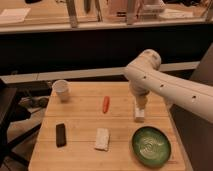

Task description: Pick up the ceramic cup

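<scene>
The ceramic cup [61, 90] is small, white and round, and stands upright at the table's far left corner. My gripper [141, 102] hangs at the end of the white arm [165, 85], which reaches in from the right. It is high above the white bottle [139, 115], right of the table's middle and far to the right of the cup. Nothing shows in the gripper.
On the wooden table [80, 155] lie an orange-red oblong item [105, 104] in the middle, a black bar [61, 135] at front left, a white block [102, 139] at front middle and a green plate [151, 146] at front right. A dark counter runs behind the table.
</scene>
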{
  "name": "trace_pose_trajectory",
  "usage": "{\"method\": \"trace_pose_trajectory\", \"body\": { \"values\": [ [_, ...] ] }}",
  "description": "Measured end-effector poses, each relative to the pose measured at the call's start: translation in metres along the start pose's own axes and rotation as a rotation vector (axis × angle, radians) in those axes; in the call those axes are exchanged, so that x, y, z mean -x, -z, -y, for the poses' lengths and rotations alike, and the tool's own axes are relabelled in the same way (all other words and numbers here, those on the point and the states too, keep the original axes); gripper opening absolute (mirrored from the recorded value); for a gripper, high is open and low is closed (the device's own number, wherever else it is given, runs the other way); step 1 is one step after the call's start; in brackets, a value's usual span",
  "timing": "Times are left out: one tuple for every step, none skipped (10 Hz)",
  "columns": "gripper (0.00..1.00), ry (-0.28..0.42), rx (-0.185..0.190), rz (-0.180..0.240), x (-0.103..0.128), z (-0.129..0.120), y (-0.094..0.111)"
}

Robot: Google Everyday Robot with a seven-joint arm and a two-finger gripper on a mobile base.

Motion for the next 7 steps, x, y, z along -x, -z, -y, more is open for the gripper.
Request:
{"method": "trace_pose_trajectory", "body": {
  "values": [
    [0.8,0.022,-0.01,-0.003,0.008,0.007,0.002],
    [0.8,0.055,-0.03,-0.005,0.022,0.018,0.005],
    [0.8,0.075,-0.043,-0.008,0.028,0.024,0.007],
    [0.8,0.092,-0.055,-0.012,0.033,0.03,0.009],
    [0.8,0.11,-0.066,-0.014,0.039,0.036,0.01],
    [0.8,0.133,-0.079,-0.013,0.049,0.043,0.012],
    [0.8,0.152,-0.088,-0.013,0.059,0.049,0.013]
  ]
}}
